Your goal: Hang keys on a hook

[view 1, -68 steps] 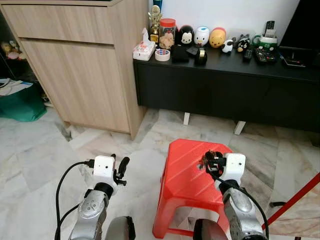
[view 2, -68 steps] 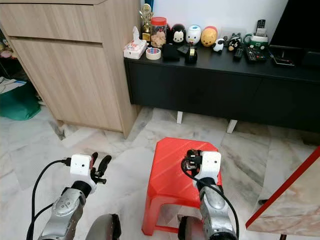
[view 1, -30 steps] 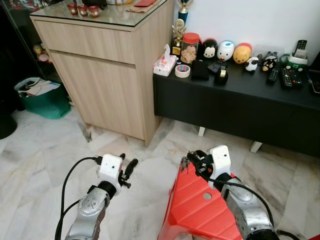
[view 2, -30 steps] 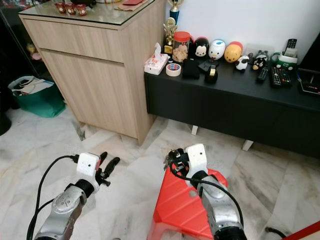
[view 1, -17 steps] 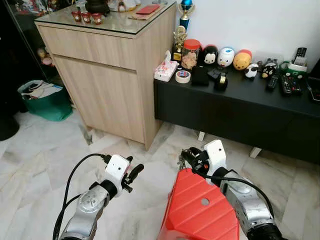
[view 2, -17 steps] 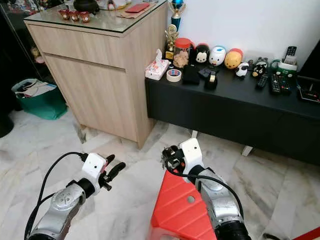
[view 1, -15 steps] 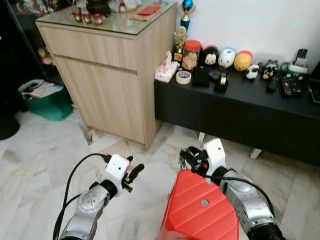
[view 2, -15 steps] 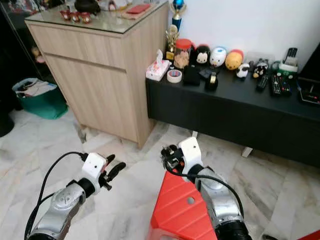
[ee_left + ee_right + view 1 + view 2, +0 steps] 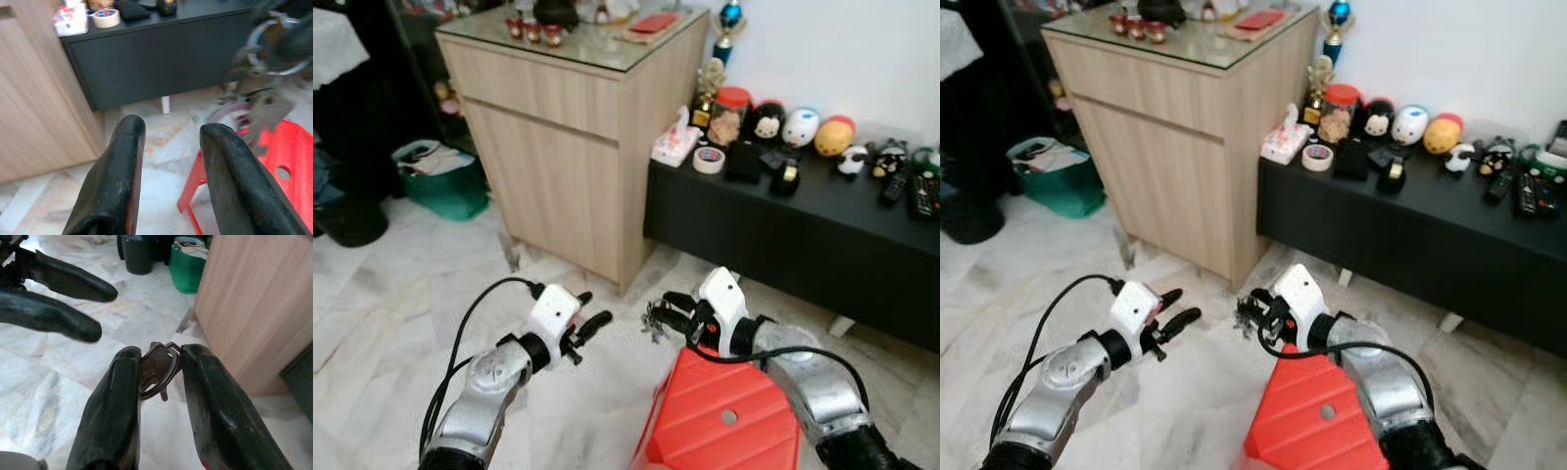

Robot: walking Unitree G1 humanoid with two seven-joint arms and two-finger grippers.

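A bunch of keys (image 9: pixel 655 319) on a ring hangs from my right gripper (image 9: pixel 674 311), which is shut on it, high over the floor just past the near left edge of the red stool (image 9: pixel 724 421). In the right wrist view the keys (image 9: pixel 157 367) sit pinched between the two black fingers (image 9: pixel 120 396). My left gripper (image 9: pixel 589 325) is open and empty, a short way to the left of the keys and pointing toward them. The left wrist view looks past its fingers (image 9: pixel 122 161) to the blurred keys (image 9: pixel 259 98).
A tall wooden cabinet (image 9: pixel 568 147) stands ahead on the left. A low black console (image 9: pixel 803 225) with toys, tape and a tissue pack runs along the white wall. A green bag (image 9: pixel 440 176) lies far left. Marble floor (image 9: pixel 391 323) spreads around.
The camera has swung left and lifted. My right gripper has carried the keys leftward off the stool top, closer to the left gripper, which stays open.
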